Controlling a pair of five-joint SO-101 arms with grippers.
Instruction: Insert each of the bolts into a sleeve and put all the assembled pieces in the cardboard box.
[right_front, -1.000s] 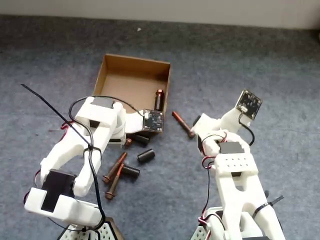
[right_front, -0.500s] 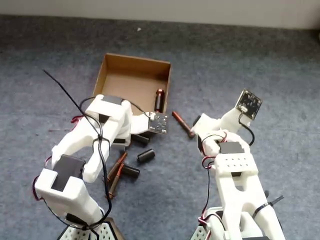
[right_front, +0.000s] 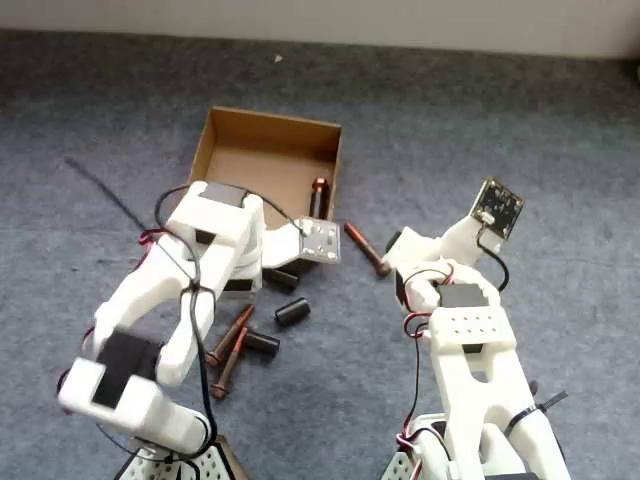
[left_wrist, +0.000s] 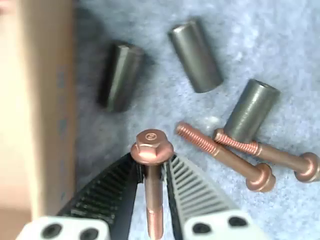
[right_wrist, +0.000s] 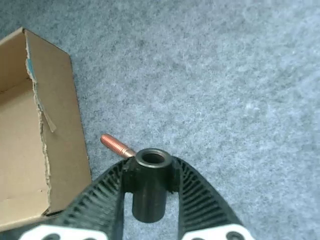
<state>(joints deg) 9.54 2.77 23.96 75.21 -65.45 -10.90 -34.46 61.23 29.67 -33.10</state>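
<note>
A copper bolt (left_wrist: 152, 148) is clamped between the ribbed fingers of the left gripper (left_wrist: 152, 160). Its long axis runs along the fingers. The flanged hexagonal head sticks out past the tips, and the shank runs back toward the wrist.

A black sleeve (right_wrist: 149, 196) is pinched lengthwise in the right gripper (right_wrist: 150, 169), with its open bore facing outward past the tips.

Seen from above, the two arms' ends are near each other by the corner of the cardboard box (right_front: 225, 128) closest to the arms. The left one is just beside the box wall. The right one stands apart from it on the grey carpet (right_front: 520, 130), and a stray bolt (right_front: 364, 248) lies between them.

To my eye, the join depends on one thing. The sleeve's bore is open and ready, but the bolt leads with its head rather than its thread. The two axes would have to line up with the threaded end free.

Beneath the left gripper, three loose sleeves (left_wrist: 196, 55) and two loose bolts (left_wrist: 225, 159) lie on the carpet. Inside the box, a copper-headed piece (right_front: 318, 195) rests against the wall nearest the right arm.
</note>
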